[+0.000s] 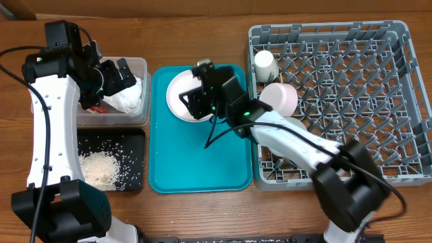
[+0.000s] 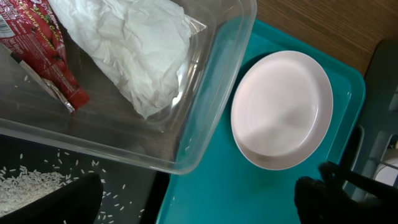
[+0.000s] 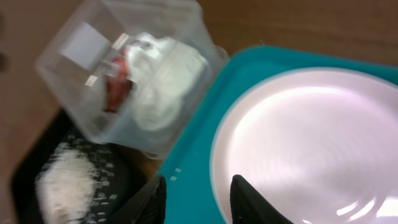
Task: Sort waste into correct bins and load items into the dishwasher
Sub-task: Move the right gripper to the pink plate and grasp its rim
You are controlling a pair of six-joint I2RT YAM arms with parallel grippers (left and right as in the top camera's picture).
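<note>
The pale pink plate [image 1: 177, 88] lies on the teal tray [image 1: 202, 169]. My right gripper [image 1: 191, 102] is open over it. In the right wrist view its fingers [image 3: 202, 199] straddle the left rim of the plate [image 3: 311, 137]. My left gripper [image 1: 125, 74] hovers open and empty over the clear tub [image 1: 138, 64], which holds the white napkin [image 2: 130, 50] and the red wrapper [image 2: 46, 56]. Rice [image 1: 101, 169] lies in the black tray [image 1: 135, 142]. The white cup [image 1: 264, 64] and the pinkish bowl [image 1: 282, 96] stand in the grey dish rack [image 1: 405, 101]. I see no chopsticks.
The teal tray sits between the tub and the rack. My right arm reaches across the rack's front left corner and hides part of it. The plate also shows in the left wrist view [image 2: 283, 109]. The wooden table runs along the back.
</note>
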